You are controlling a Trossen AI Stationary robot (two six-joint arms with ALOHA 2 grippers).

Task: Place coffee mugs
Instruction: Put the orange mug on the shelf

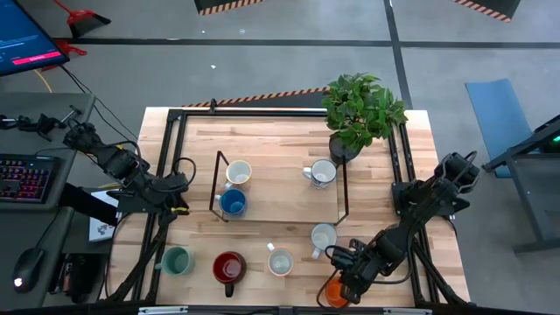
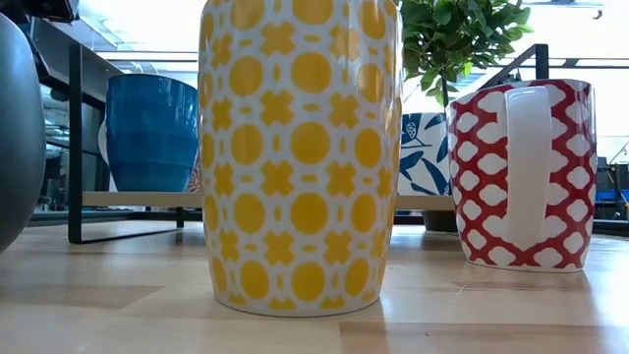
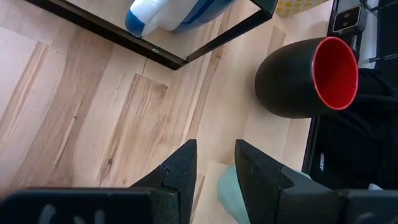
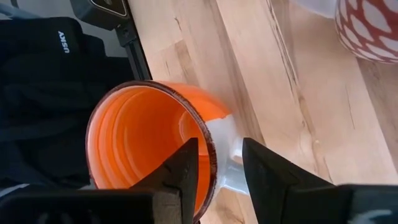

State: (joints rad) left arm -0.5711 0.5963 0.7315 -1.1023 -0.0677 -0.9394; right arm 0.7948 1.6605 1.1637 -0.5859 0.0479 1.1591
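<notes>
High view, mugs: eight stand on the table. On the rack (image 1: 280, 179) at centre are a cream mug (image 1: 238, 172), a blue mug (image 1: 233, 203) and a white mug (image 1: 323, 172). Along the lower edge of the frame stand a green mug (image 1: 178, 261), a red-lined mug (image 1: 229, 267), a small white mug (image 1: 280, 262), another white mug (image 1: 323, 236) and an orange mug (image 1: 334, 293).
Right gripper (image 1: 348, 282): at the lower right of the frame, over the orange mug. In the right wrist view its fingers (image 4: 180, 177) straddle the rim beside the handle, one inside the mug and one outside, with gaps showing, so not clamped.
Left gripper (image 1: 175, 185): at the left of the frame, beside the rack. In the left wrist view its fingers (image 3: 177, 177) stand apart at the edge of the green mug, grasping nothing.
Low view: a yellow-patterned mug (image 2: 300, 152) fills the centre, a red-and-white lattice mug (image 2: 526, 172) stands at the right, and the blue mug shows on the rack at the left.
Surface: a pale wooden table (image 1: 280, 144) with plank grain and a black frame around it.
Plant: a leafy potted plant (image 1: 360, 109) at the table's upper right corner.
Room: grey floor with striped hazard tape; a keyboard (image 1: 26, 175), a mouse (image 1: 28, 267) and a screen (image 1: 26, 39) at the left of the frame; a blue chair (image 1: 499, 109) at the right.
</notes>
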